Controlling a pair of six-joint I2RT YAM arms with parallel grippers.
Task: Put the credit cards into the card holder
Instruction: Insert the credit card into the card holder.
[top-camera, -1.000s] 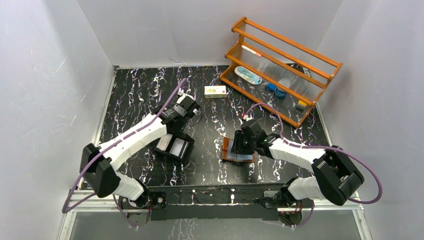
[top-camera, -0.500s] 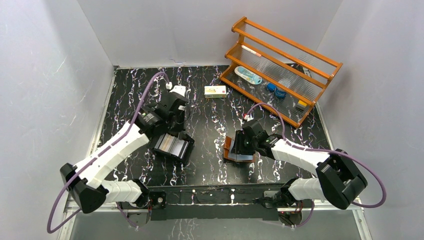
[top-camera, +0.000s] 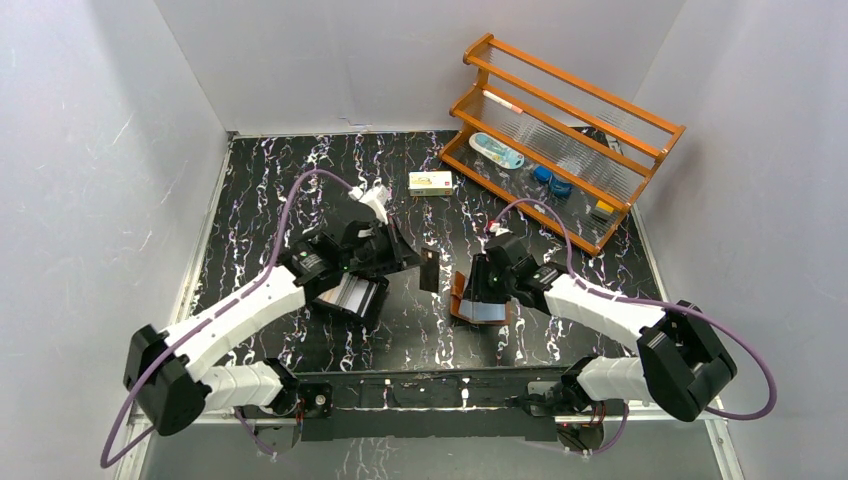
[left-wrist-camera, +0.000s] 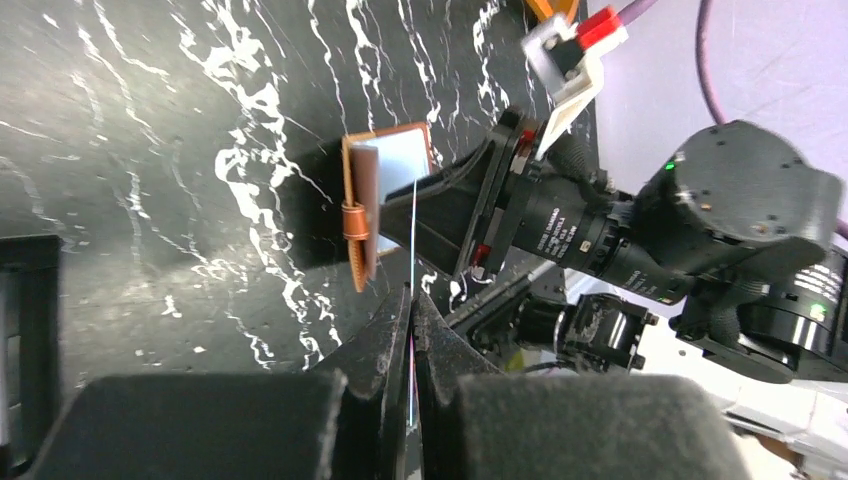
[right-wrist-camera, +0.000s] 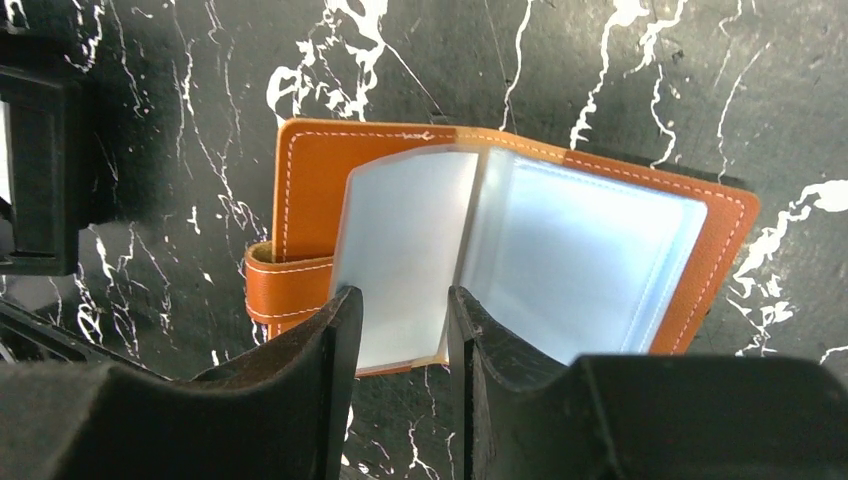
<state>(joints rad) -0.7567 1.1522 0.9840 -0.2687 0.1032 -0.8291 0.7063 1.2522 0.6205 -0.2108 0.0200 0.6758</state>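
Holding a card (left-wrist-camera: 412, 230) clamped edge-on in its closed left gripper (left-wrist-camera: 410, 300), the robot faces the holder (right-wrist-camera: 300, 190), lying open right of centre under the parted, empty right gripper (right-wrist-camera: 400, 310). The card should probably be squared to a pocket (right-wrist-camera: 590, 260) mouth before sliding in.

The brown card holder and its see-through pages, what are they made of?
The card holder looks like leather or fake leather: smooth tan cover, pale stitching along the edge. Its inner pockets look like soft clear plastic, cloudy and slightly shiny.
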